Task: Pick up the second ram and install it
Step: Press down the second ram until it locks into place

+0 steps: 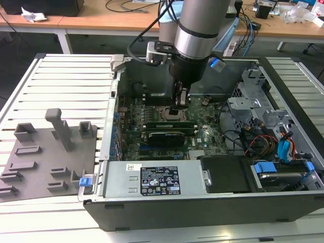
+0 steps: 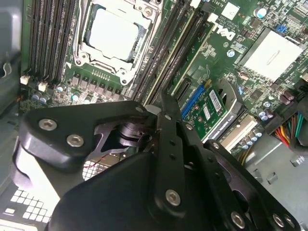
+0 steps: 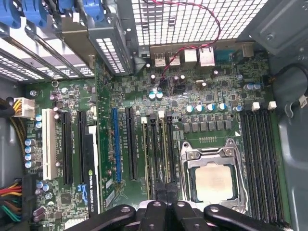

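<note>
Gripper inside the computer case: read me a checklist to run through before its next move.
1. Case open, motherboard exposed: ok.
2. Gripper positioned at the memory slots beside the processor socket: ok.
3. Memory stick held in the gripper: no.
4. End clips of the target slot open: cannot tell.
5. Red wire apart from the gripper: ok.
</note>
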`<state>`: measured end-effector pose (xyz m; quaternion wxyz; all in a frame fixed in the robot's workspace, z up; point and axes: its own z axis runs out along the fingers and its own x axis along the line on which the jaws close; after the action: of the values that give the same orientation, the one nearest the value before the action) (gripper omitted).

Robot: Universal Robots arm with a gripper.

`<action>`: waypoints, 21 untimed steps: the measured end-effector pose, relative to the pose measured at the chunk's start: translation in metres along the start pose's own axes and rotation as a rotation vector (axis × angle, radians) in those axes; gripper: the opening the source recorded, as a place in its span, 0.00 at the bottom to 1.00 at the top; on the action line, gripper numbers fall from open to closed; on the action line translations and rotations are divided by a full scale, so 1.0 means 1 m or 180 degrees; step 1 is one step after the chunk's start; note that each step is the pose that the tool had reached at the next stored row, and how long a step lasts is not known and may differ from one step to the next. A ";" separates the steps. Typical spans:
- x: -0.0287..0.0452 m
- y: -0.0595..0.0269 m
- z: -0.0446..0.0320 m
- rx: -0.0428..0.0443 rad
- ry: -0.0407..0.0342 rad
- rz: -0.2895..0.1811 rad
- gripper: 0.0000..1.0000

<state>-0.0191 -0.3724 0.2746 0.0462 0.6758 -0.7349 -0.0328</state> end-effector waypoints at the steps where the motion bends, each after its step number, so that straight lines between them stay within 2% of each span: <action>1: -0.0001 -0.0017 -0.0002 0.0000 0.0000 0.0001 0.11; 2: -0.0003 -0.0042 -0.0002 -0.0001 0.0001 0.0001 0.11; 4: -0.0033 -0.0382 0.0080 -0.0021 0.0002 0.0000 0.11; 8: -0.0053 -0.0582 0.0159 -0.0024 0.0003 0.0000 0.11; 10: -0.0057 -0.0596 0.0248 -0.0027 -0.0039 -0.0009 0.11; 14: -0.0059 -0.0607 0.0354 -0.0028 -0.0039 -0.0011 0.11; 19: -0.0059 -0.0614 0.0418 -0.0028 -0.0035 -0.0011 0.11; 21: -0.0061 -0.0613 0.0409 -0.0027 -0.0041 -0.0012 0.11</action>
<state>0.0376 -0.3720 0.2270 0.0443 0.6768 -0.7337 -0.0404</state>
